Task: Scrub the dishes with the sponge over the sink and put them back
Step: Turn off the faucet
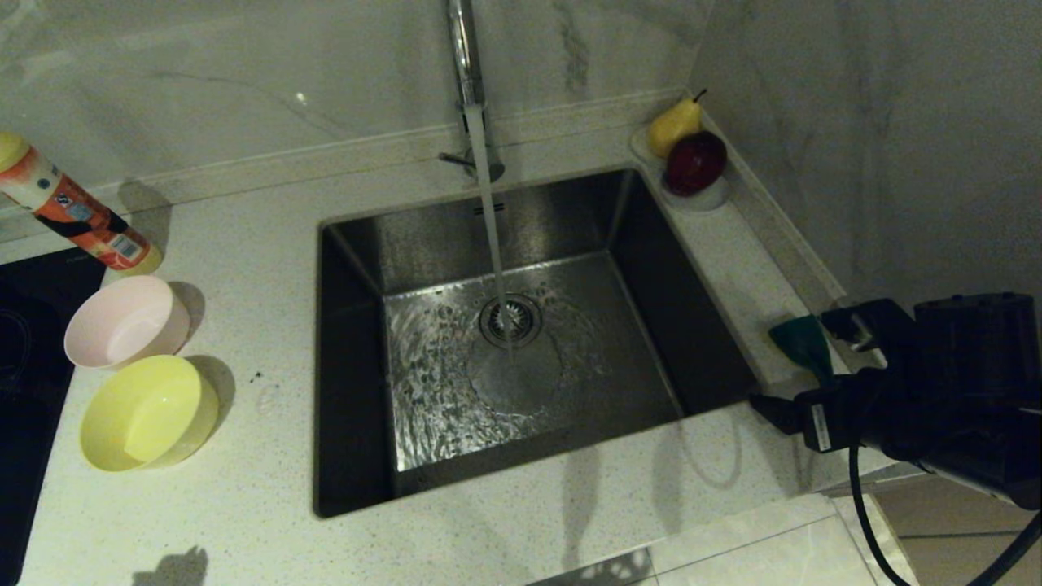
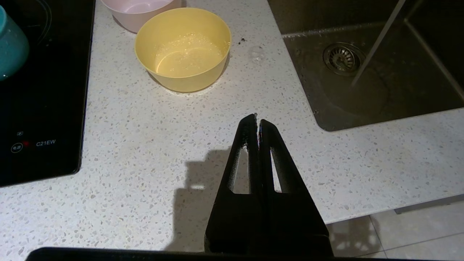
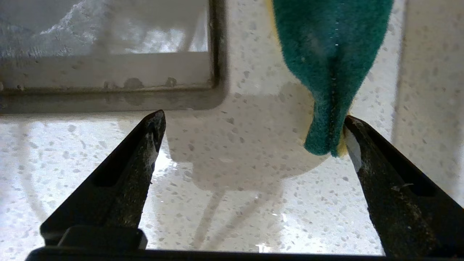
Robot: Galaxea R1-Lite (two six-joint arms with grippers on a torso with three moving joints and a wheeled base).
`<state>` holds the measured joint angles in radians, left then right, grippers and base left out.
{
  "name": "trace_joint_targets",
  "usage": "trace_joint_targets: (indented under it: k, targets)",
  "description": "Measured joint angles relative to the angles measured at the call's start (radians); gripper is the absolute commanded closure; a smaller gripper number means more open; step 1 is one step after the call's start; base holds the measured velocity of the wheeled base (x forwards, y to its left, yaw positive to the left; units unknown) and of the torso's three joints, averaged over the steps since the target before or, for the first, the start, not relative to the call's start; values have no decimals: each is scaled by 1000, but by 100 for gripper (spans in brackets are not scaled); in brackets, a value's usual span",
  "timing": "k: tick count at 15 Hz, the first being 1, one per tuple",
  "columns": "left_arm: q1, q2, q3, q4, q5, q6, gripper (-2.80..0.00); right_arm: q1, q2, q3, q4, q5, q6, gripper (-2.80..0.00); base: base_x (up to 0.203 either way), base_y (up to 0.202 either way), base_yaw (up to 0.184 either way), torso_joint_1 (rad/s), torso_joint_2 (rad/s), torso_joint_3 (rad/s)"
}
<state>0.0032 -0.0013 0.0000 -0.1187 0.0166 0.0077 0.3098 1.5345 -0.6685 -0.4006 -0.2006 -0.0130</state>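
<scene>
In the head view, we are watching water running from the tap [image 1: 466,57] into the sink [image 1: 521,342] at the frame's centre, ready for rinsing. The pink bowl [image 1: 126,320] and yellow bowl [image 1: 149,412] are waiting side by side on the tabletop [image 1: 269,268] at the left edge, probably parked there within the left arm's reach. At the right edge the right gripper [image 1: 802,366] is hanging over the sponge [image 1: 804,346], which is lying just right of the sink. A clear dish with a pear and apple [image 1: 688,155] is sitting in the upper right corner. The bottle [image 1: 73,213] at upper left is being cut off by the frame.

In the left wrist view, the left gripper [image 2: 258,125] is sitting idle at bottom centre, fingers pressed together, holding nothing. The yellow bowl is showing suds inside; only the pink bowl's rim is peeking in at the top. A blue shape [image 2: 11,47] at the upper left edge on the black hob [image 2: 43,108] may be the blue bowl, but we are seeing too little.

In the right wrist view, the fingers are standing wide apart, with the sponge's green face at upper right beside one fingertip [image 3: 353,139]. Whether they are touching, we cannot tell.
</scene>
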Motion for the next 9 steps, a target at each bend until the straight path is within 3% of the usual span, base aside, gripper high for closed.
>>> trace_joint_targets:
  k: [9]
  targets:
    - [1, 0, 0, 0, 1, -1, 0, 24, -4, -26, -13, -14, 2, -280, 0, 0, 0, 0, 0, 0]
